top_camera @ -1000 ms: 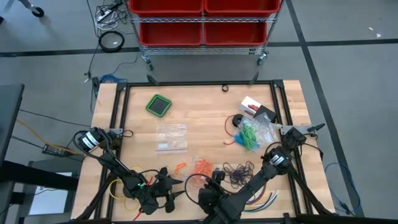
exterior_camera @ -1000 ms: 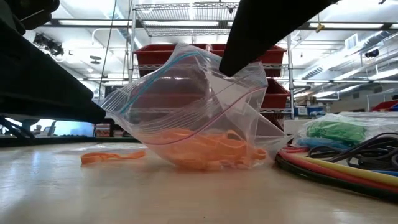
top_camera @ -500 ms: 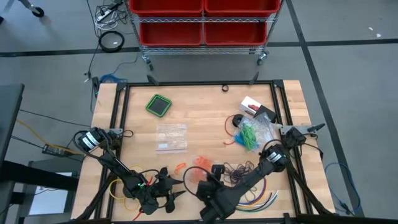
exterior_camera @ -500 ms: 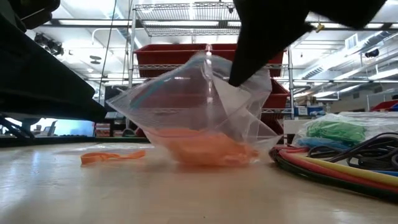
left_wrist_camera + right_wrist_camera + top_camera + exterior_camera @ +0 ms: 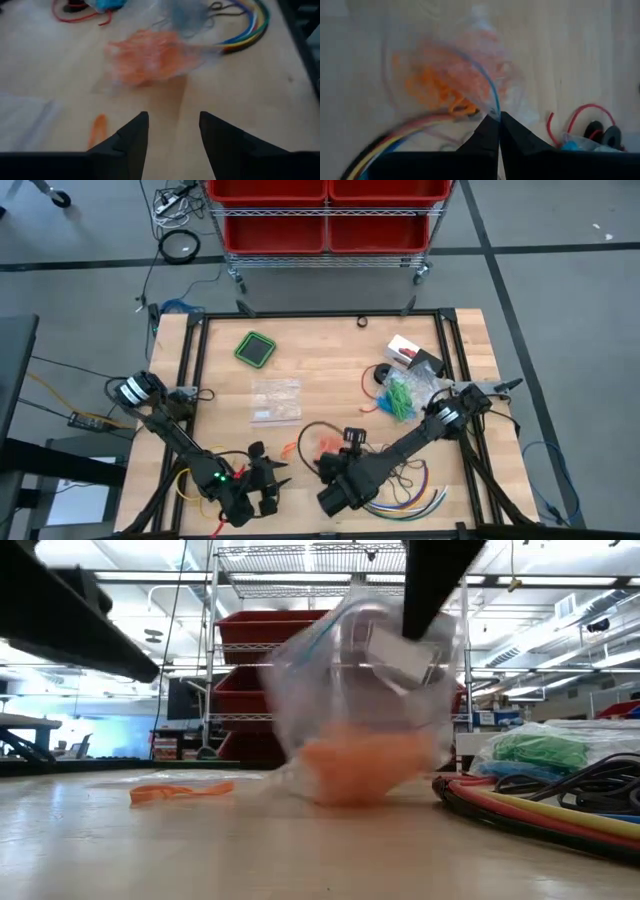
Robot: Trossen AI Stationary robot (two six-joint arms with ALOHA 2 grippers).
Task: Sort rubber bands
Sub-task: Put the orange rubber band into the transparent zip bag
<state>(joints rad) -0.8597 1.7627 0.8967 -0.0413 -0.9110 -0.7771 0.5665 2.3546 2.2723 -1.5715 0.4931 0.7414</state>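
The pale wooden table point(image 5: 330, 370) carries the sorting job, and the step in hand looks like lifting a clear zip-top plastic bag point(image 5: 365, 690) so the orange rubber bands point(image 5: 365, 762) settle to its bottom.

The right gripper point(image 5: 498, 119), near the table's front edge at the middle, is pinched tight on the bag's rim by the blue zip line. The bag hangs from it, its orange load low and close to the table. To do this well, I judge the lift should be slow and straight up, so the thin film does not slip from that narrow pinch or spill.

The left gripper point(image 5: 172, 122) waits just left of the bag, fingers parted and holding nothing, pointed at it. It seems well placed to take the opposite rim and hold the mouth open.

A few loose orange rubber bands point(image 5: 180, 790) lie on the table left of the bag, still to be gathered. The bundle of long multicoloured cables point(image 5: 540, 805) lies just right of the bag and could snag it. A second clear bag of green rubber bands point(image 5: 400, 396) sits farther right.
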